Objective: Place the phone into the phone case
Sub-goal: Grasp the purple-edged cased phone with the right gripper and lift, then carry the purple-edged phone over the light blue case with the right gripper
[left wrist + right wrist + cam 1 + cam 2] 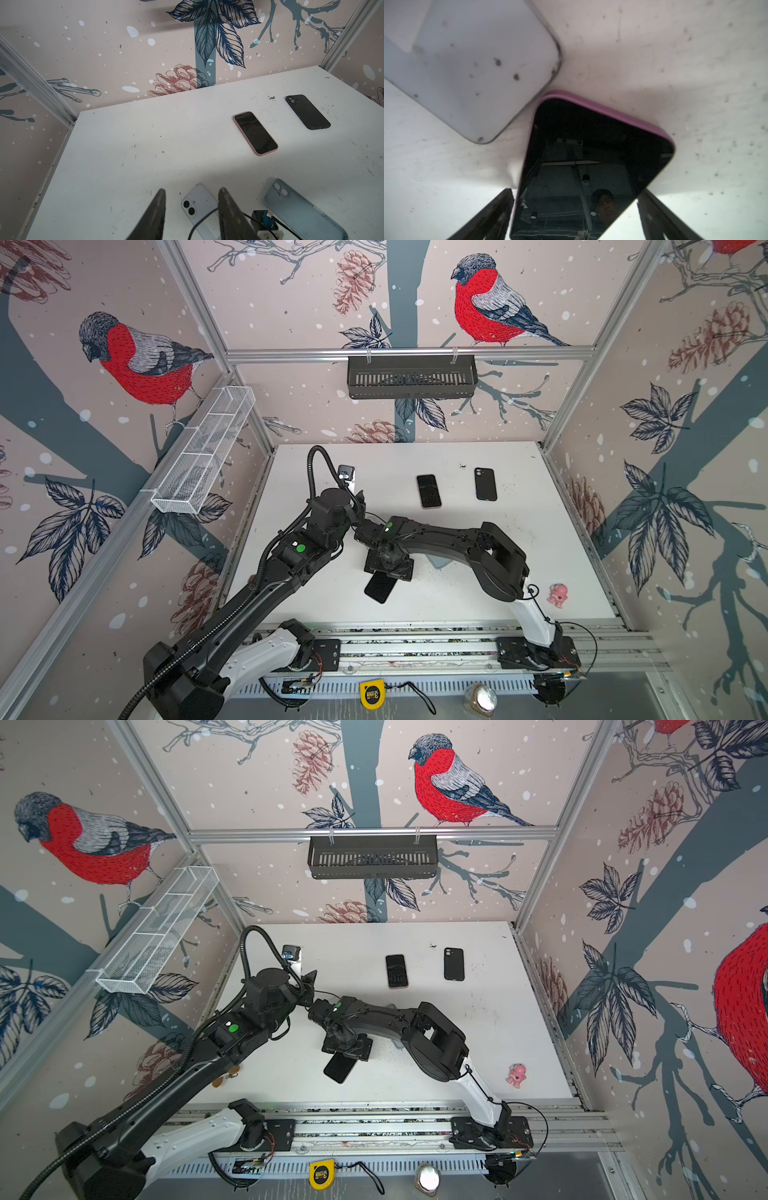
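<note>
In both top views the right gripper (387,572) is covering the black-screened, purple-framed phone (379,588) on the white table (519,510); left wrist view: the left gripper (192,190) is idling, jaws apart, empty; right wrist view: jaws are flanking the phone (probably about to grasp it), cannot tell if clamped

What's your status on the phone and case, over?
Left pincer open, empty, near the white phone, which lies face down. Blue case lies apart, empty. Right pincer wide astride purple-framed phone, grip unclear; that phone's corner crowds the white phone.
</note>
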Action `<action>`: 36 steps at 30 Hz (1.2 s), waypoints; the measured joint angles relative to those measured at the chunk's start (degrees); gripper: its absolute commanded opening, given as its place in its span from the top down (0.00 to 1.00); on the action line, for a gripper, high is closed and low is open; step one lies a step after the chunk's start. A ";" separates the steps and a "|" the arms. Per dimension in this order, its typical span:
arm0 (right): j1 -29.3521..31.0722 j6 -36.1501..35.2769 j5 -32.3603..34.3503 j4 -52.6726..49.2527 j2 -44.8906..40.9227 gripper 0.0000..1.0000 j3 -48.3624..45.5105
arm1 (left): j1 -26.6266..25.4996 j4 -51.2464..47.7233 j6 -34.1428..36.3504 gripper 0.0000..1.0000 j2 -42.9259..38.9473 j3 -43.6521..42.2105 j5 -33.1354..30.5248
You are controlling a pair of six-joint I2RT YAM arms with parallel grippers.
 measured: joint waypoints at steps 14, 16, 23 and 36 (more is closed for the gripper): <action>-1.18 -4.37 6.34 -1.03 -2.75 0.31 -3.52 | -0.37 0.00 0.07 0.58 0.00 0.02 -0.94; -1.36 -6.05 8.13 -0.22 -3.72 0.32 -4.74 | -0.37 0.00 0.07 0.58 0.20 0.02 -1.05; -3.56 -17.16 16.00 0.13 -9.31 0.48 -11.02 | -0.39 -0.02 0.31 0.58 1.01 0.02 -1.11; -14.10 -56.57 12.35 9.99 -19.67 0.44 -20.26 | -0.76 -0.02 0.42 0.58 2.21 0.02 -1.29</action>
